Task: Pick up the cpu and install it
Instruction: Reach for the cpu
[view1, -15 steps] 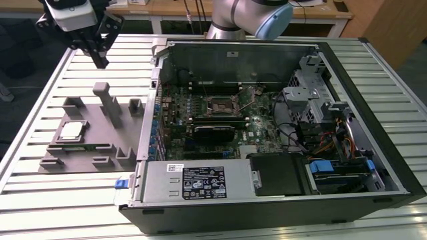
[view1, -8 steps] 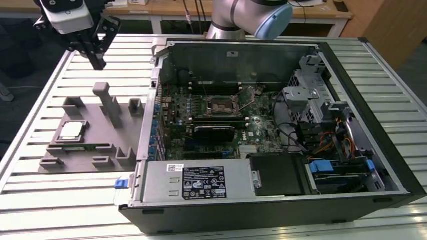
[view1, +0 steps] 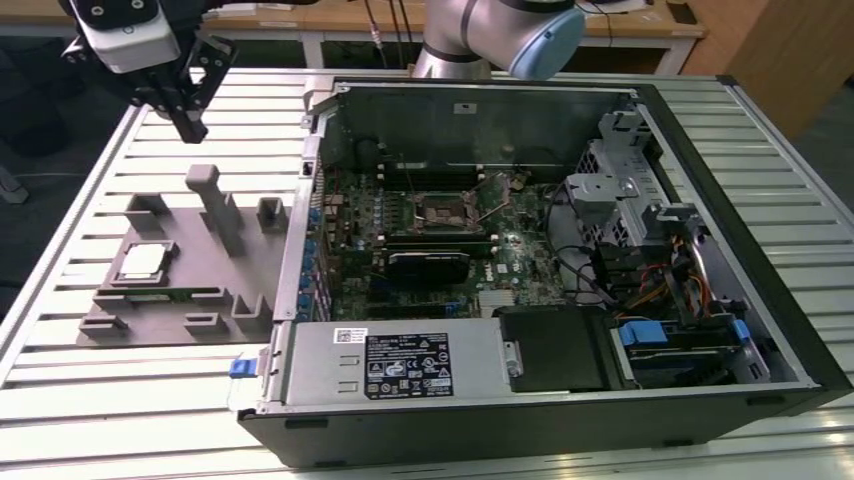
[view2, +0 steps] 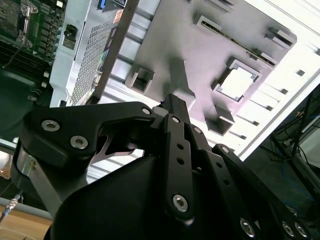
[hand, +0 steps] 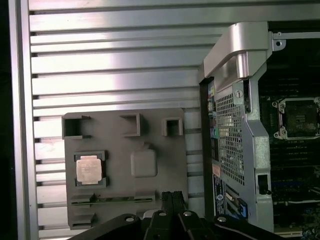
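Hovering above the grey tray (hand: 117, 175), fingers (hand: 166, 200) closed together and empty; cpu (hand: 89, 168) lies in its pocket

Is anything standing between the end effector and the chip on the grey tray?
Nothing covers the chip. A tall post on the tray rises beside it, close to the direct line from the end effector.

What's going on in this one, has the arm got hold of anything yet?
Nothing is held yet. The arm's hand hangs above the grey fixture tray, fingers together and empty. The cpu lies flat in its pocket on that tray, apart from the hand. At the exterior view's right, the open computer case lies on its side on the slatted table, and the motherboard socket appears empty.
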